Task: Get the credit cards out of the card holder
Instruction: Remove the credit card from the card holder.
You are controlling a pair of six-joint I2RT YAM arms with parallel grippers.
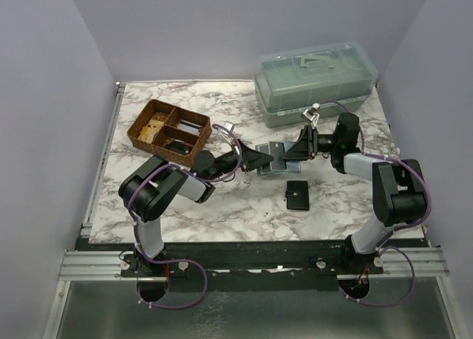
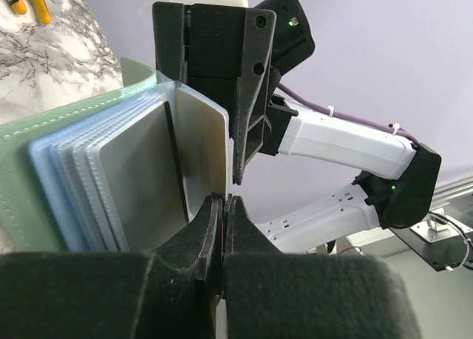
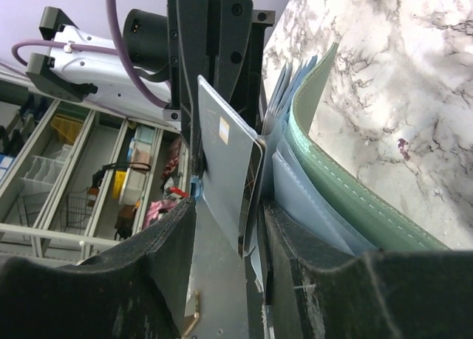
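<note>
The sage green card holder (image 1: pixel 281 156) hangs open between my two grippers above the table's middle. In the left wrist view its green cover (image 2: pixel 29 176) and several fanned clear sleeves (image 2: pixel 81 184) are on the left. My left gripper (image 2: pixel 224 200) is shut on the lower edge of a grey card (image 2: pixel 203 151). In the right wrist view that card (image 3: pixel 225 169), with a chip on it, stands between the open fingers of my right gripper (image 3: pixel 229 206), beside the green cover (image 3: pixel 347 184). In the top view the left gripper (image 1: pixel 260 160) and right gripper (image 1: pixel 299 148) face each other. No tan card shows.
A black snap wallet (image 1: pixel 297 195) lies flat on the marble just in front of the grippers. A brown wicker basket (image 1: pixel 168 130) with compartments stands at the back left. A clear green lidded box (image 1: pixel 316 80) stands at the back right.
</note>
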